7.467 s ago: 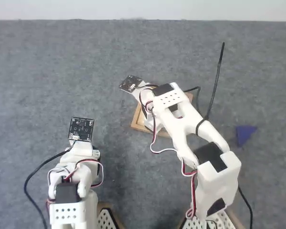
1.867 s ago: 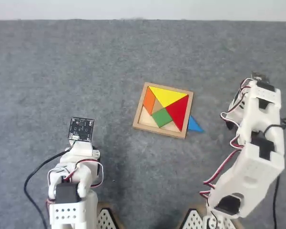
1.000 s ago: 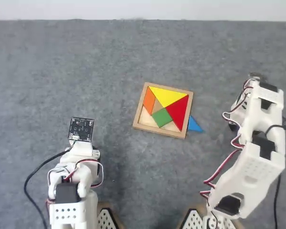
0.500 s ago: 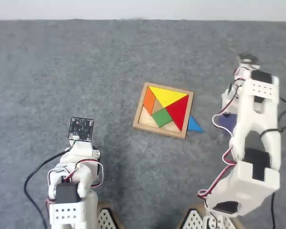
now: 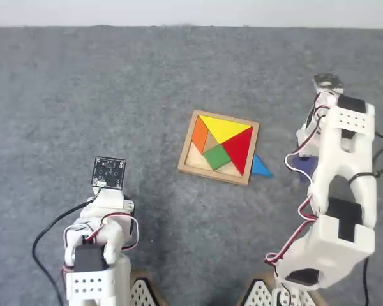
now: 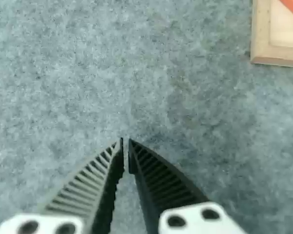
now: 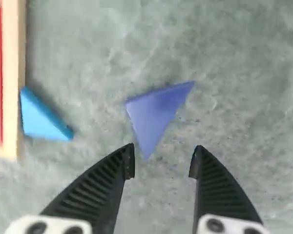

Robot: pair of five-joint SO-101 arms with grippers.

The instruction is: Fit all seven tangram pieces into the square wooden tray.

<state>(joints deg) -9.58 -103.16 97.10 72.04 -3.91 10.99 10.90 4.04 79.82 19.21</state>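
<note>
Right wrist view: right end effector spread wide, empty, near dark-blue triangle; left end effector closed.

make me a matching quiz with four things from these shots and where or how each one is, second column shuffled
Column one
1 red triangle
2 light blue triangle
3 dark blue triangle
4 left gripper

Column two
a shut, over bare carpet
b inside the tray
c on the carpet just ahead of the open right gripper
d on the carpet beside the tray's outer edge

Pairs: 1-b, 2-d, 3-c, 4-a
</note>
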